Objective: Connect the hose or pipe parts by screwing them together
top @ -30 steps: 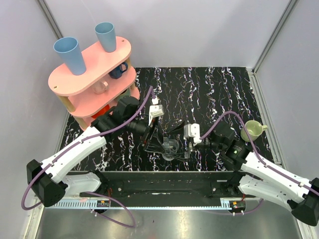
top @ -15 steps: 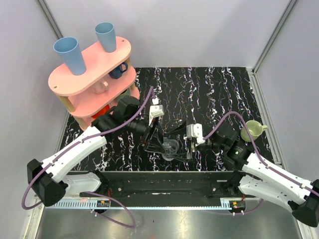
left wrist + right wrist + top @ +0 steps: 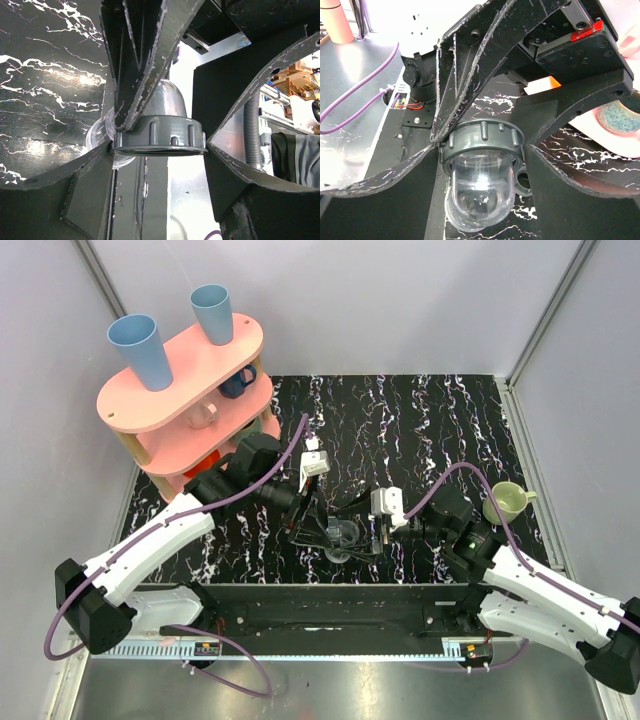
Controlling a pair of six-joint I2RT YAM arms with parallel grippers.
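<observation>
Grey ribbed plastic nut (image 3: 160,134), seated around the wide end of a clear, dome-ended pipe piece (image 3: 480,190): the two parts are together, caught between both robot arms over a black, white-veined table top (image 3: 420,430). A pink three-tier stand (image 3: 190,370) at the table's far left corner serves as the landmark. The parts sit to the right of the stand and nearer the arm bases than it is.

The left gripper (image 3: 160,147) reaches in from the stand's side. Its two dark fingers press against opposite sides of the nut's flanged rim and clamp it. The clear dome points away from this wrist camera.

The right gripper (image 3: 482,147) comes in from the side away from the stand, facing the left one. Its fingers stand partly spread at either side of the ribbed ring, at or just short of touching. Whether they are actually squeezing cannot be told. From this wrist the clear dome points toward the camera.

On top of the stand are a blue cup (image 3: 135,345) and a second blue cup (image 3: 212,312). A pale mug (image 3: 508,503) stands well to the right of the stand, past the right arm's wrist.
</observation>
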